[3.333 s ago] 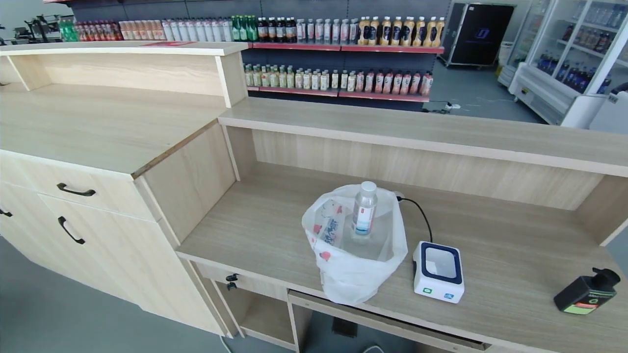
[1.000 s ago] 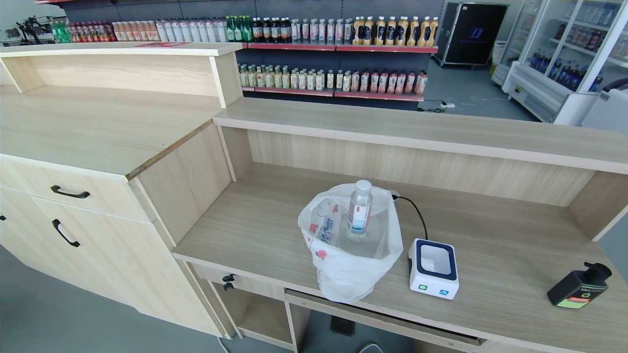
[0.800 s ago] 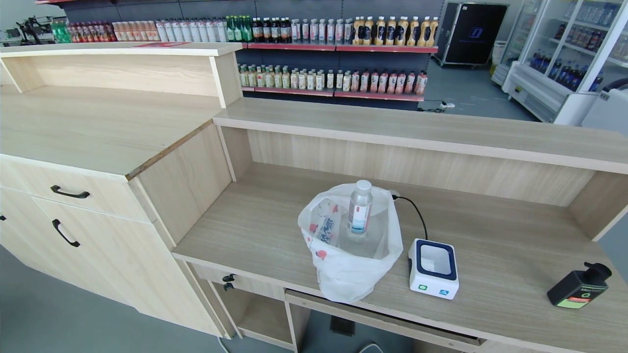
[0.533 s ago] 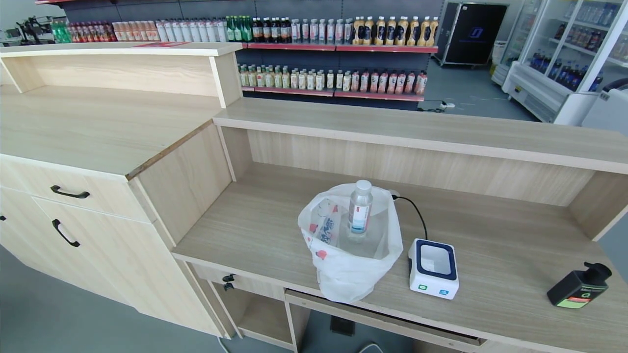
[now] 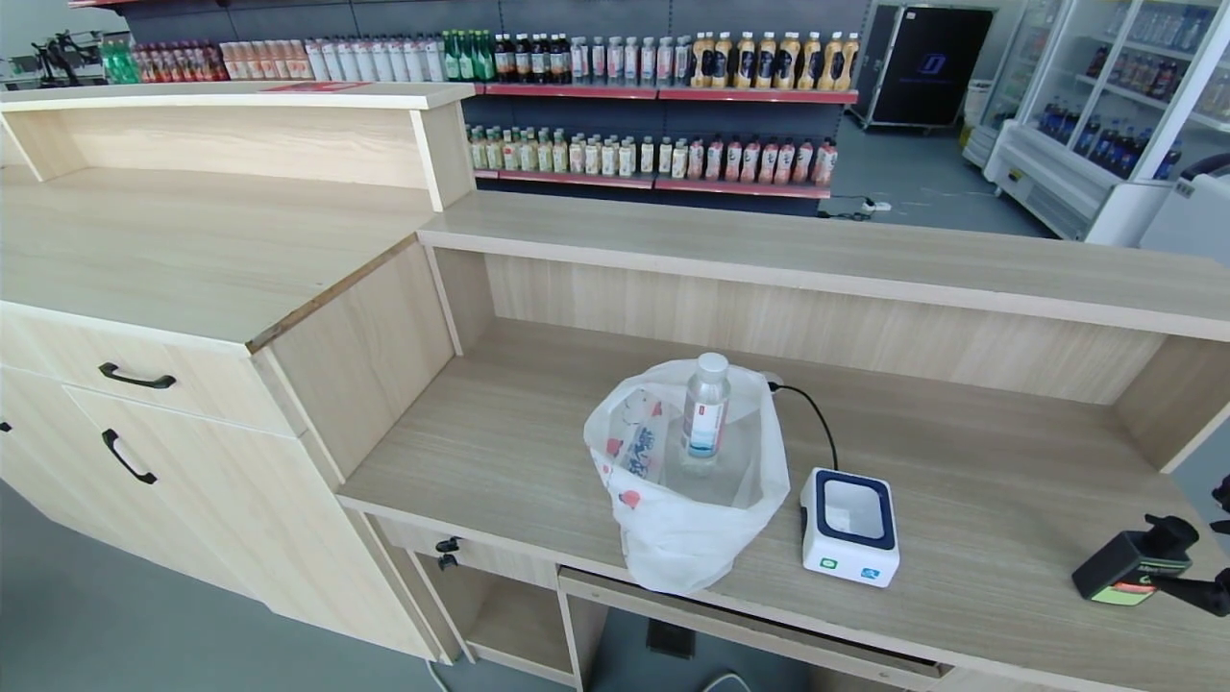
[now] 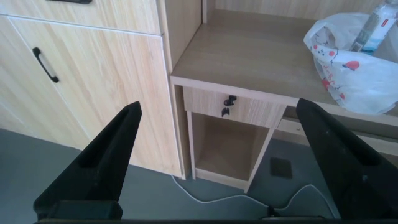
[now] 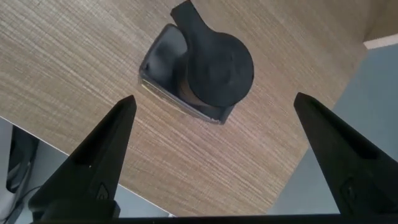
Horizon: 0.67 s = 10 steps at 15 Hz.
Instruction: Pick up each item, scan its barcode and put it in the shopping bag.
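Standing near the right front edge of the bench (image 5: 961, 461), apart from the shopping bag (image 5: 687, 548), the black pump bottle (image 7: 202, 71) could be knocked off if caught off-centre by the right gripper (image 7: 214, 102), fingers spread wide above it.

Our left pincer (image 6: 217, 107) is spread wide and empty, tilted forward and downward. Our right pincer (image 7: 214, 99) is spread just as wide, pointing down at a slant, also empty.
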Tool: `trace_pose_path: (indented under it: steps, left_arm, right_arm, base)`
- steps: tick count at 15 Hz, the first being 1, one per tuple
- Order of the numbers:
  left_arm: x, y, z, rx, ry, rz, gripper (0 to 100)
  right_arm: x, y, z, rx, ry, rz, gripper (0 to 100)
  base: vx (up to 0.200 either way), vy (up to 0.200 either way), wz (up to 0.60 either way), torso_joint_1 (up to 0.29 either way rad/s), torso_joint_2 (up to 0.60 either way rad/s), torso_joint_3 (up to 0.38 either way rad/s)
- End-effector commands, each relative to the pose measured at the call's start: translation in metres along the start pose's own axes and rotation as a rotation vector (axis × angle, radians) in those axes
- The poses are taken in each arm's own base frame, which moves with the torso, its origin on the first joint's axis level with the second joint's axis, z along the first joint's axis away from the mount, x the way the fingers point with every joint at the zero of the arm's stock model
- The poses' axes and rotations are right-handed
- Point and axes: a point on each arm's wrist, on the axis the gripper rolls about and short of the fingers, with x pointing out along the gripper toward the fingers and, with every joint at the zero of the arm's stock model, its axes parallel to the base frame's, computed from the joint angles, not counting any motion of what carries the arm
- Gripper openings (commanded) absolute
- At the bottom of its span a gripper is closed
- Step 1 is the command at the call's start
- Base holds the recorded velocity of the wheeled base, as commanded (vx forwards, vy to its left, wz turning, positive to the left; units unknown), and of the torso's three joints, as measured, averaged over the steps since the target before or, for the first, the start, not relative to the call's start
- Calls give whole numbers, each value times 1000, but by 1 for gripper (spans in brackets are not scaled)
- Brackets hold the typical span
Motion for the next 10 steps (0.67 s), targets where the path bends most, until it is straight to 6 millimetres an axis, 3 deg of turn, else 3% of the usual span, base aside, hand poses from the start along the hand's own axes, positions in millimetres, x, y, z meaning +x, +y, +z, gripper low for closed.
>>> trace_pose_path:
  steps: [1,10]
  left_arm:
    - [0,0,0,0,0,0,100]
    - [0,0,0,0,0,0,100]
  right_arm:
    - [11,4,3,-11,-8,33,100]
    - [34,10,1,-29,-18,71,100]
  base:
    - [0,0,0,0,0,0]
    - [0,0,0,0,0,0]
